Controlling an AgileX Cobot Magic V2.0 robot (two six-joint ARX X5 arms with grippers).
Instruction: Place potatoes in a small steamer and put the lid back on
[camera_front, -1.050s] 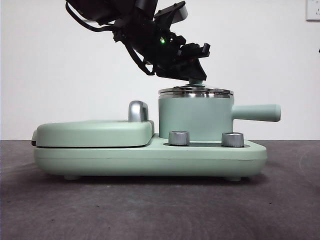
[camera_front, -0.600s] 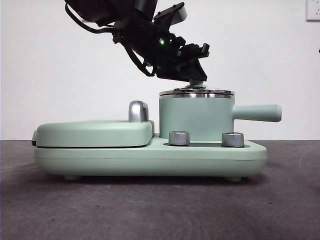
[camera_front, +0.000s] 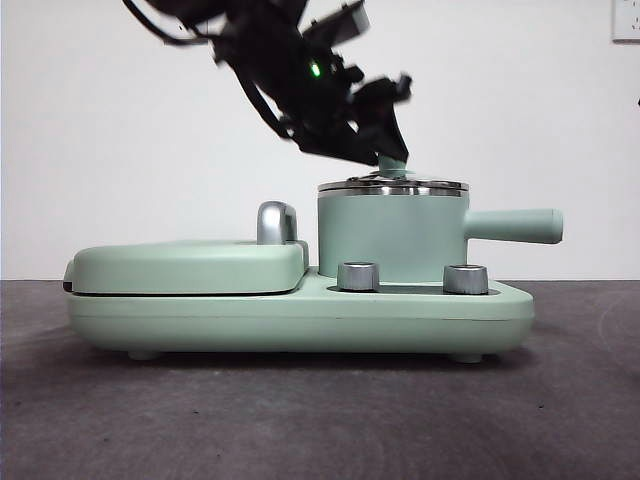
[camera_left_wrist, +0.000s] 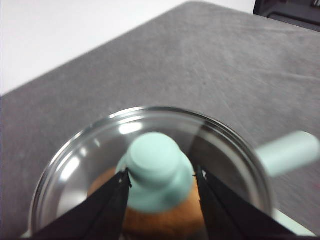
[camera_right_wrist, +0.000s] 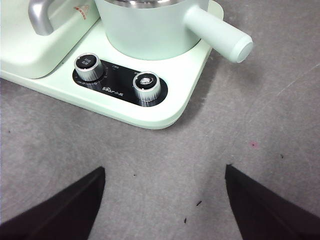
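The mint-green small steamer (camera_front: 390, 235) stands on the right of the cooker base, its side handle (camera_front: 515, 226) pointing right. The glass lid (camera_front: 392, 186) lies flat on its steel rim. Through the glass in the left wrist view, the orange-brown potato (camera_left_wrist: 165, 220) lies inside under the lid (camera_left_wrist: 100, 145). My left gripper (camera_left_wrist: 162, 175) is just above the lid, one jaw on each side of the mint-green knob (camera_left_wrist: 157, 165), slightly open. In the front view it (camera_front: 390, 150) hangs at the knob. My right gripper (camera_right_wrist: 162, 200) is open and empty, over the table in front of the steamer (camera_right_wrist: 150, 30).
The flat mint-green lidded griddle (camera_front: 185, 265) with its chrome handle (camera_front: 277, 222) fills the left of the base (camera_front: 300, 320). Two steel dials (camera_right_wrist: 89, 66) (camera_right_wrist: 146, 86) sit on the base's front. Dark grey table lies all around.
The left arm has shifted a little left, blurred by motion. The lid has settled flat and stays on the steamer's rim.
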